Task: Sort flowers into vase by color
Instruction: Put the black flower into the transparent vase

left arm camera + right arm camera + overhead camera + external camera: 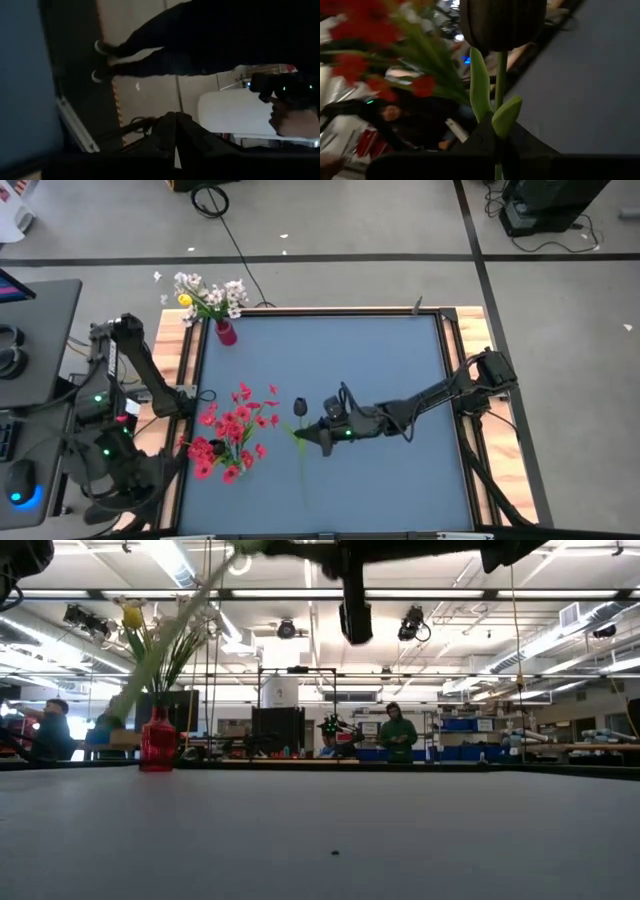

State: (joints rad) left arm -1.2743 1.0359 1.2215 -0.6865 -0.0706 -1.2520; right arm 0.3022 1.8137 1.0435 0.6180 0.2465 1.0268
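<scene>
Right gripper (318, 430) pinches a dark tulip's (299, 407) thin stem above mid-table, beside the red flowers (232, 435). Light and floppy, likely slippery; grip high on the stem. Left gripper (174, 131) pressed together, empty, off the table's left edge.

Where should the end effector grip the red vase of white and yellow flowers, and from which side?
Probably take the red vase by its body, just below the neck, coming in level from the middle of the table. It stands upright at its corner, and the white and yellow flowers fan out above, blocking a top-down approach.
</scene>
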